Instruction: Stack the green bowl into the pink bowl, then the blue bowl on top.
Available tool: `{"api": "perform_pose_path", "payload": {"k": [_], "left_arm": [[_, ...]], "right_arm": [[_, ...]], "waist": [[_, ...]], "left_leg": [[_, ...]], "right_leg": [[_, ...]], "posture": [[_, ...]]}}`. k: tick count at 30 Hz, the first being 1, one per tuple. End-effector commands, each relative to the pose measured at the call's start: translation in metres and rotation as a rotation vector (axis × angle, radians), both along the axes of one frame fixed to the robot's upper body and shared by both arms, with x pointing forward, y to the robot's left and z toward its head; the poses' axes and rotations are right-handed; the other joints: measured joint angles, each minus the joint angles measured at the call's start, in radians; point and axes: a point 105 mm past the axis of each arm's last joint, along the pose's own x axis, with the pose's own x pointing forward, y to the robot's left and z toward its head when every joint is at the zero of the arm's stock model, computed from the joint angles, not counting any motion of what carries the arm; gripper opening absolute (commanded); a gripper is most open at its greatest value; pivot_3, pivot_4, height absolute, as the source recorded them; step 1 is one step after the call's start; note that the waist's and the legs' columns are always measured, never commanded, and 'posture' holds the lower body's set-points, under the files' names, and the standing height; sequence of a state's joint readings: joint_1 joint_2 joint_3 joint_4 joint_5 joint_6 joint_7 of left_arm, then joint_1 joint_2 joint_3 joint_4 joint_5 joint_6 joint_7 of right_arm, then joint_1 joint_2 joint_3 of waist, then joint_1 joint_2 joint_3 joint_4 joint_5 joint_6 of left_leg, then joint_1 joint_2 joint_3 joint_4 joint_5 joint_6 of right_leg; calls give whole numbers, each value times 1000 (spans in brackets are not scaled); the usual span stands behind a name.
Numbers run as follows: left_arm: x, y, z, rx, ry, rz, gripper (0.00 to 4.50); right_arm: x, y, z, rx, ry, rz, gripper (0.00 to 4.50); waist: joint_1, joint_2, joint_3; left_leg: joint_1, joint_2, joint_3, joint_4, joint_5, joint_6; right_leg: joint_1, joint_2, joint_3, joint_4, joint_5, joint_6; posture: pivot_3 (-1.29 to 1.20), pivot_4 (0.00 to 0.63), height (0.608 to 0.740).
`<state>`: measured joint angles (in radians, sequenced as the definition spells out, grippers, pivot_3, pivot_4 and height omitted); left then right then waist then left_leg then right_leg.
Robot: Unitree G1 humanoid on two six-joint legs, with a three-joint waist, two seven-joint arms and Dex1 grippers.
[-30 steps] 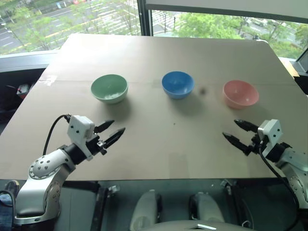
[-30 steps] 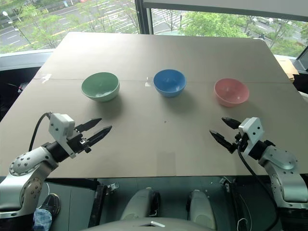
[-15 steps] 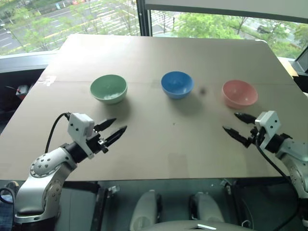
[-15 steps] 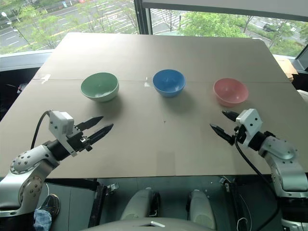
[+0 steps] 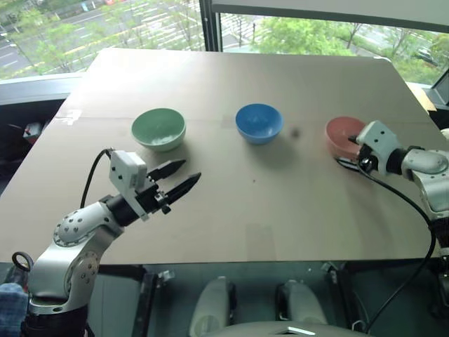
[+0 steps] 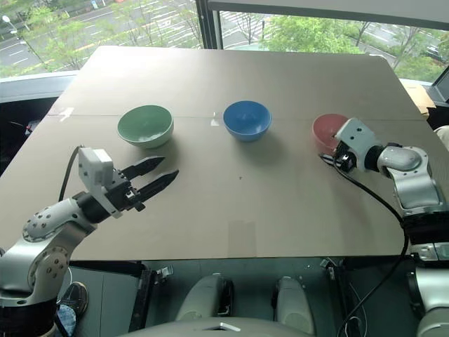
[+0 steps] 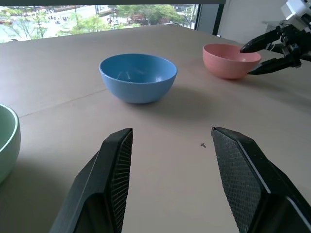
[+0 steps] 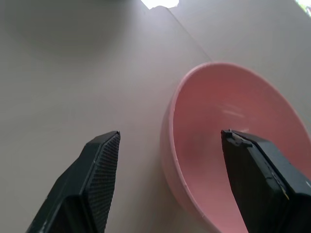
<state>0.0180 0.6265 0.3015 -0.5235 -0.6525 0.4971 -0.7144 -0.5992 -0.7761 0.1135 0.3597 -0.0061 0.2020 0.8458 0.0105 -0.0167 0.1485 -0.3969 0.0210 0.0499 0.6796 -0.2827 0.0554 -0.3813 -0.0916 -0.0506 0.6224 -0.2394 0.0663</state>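
On the tabletop [image 5: 231, 217] the blue bowl [image 5: 259, 123] sits between the green bowl [image 5: 159, 128] and the pink bowl [image 5: 342, 135]. The right end effector [image 7: 267, 54], fingers spread, straddles the pink bowl's near rim, one finger inside, one outside. The left end effector [image 5: 177, 178], released and empty, hovers just in front of the green bowl.

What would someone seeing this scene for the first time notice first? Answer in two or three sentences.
Three glossy bowls stand in a row on the brown table: the green bowl on the left, the blue bowl in the middle, the pink bowl on the right. The open right claw straddles the pink bowl's rim; the open left claw hovers near the green bowl.
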Motion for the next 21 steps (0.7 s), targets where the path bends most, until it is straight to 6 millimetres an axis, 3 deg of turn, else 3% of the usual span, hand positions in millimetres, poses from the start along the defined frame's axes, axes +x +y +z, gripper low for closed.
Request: {"api": "perform_pose_path", "payload": {"k": [1,5,8,14,16,21], "left_arm": [[-12,-15,10,27,-35,-75,2727],[-19,-17,11,54,-26,-112,2727],[-25,-16,10,80,-8,-135,2744],[-33,-10,5,112,16,-145,2744],[-33,-9,5,122,15,-147,2744],[-29,-8,6,130,3,-155,2744]], "right_arm": [[17,5,-5,-74,9,9,3513],[26,10,-13,-148,43,45,3513],[33,13,-15,-163,51,51,2876],[37,19,-20,-175,53,77,470],[37,20,-21,-179,52,87,45],[34,23,-20,-183,43,129,45]], "waist": [[-3,0,0],[-13,1,1],[-17,1,1],[-23,1,1],[-24,0,0],[-25,0,0]], "left_leg": [[0,0,0,0,0,0],[0,0,0,-1,0,0],[0,0,0,0,0,0],[0,1,0,0,0,-1],[1,1,1,0,0,-1],[1,1,0,0,1,-1]], "right_leg": [[0,0,0,0,0,0],[-1,1,0,0,0,0],[0,1,0,0,0,0],[0,1,1,0,0,0],[0,1,1,0,0,0],[1,1,0,0,0,0]], "posture": [[0,150,740],[0,150,740],[0,150,740],[0,150,740],[0,150,740],[0,150,740]]}}
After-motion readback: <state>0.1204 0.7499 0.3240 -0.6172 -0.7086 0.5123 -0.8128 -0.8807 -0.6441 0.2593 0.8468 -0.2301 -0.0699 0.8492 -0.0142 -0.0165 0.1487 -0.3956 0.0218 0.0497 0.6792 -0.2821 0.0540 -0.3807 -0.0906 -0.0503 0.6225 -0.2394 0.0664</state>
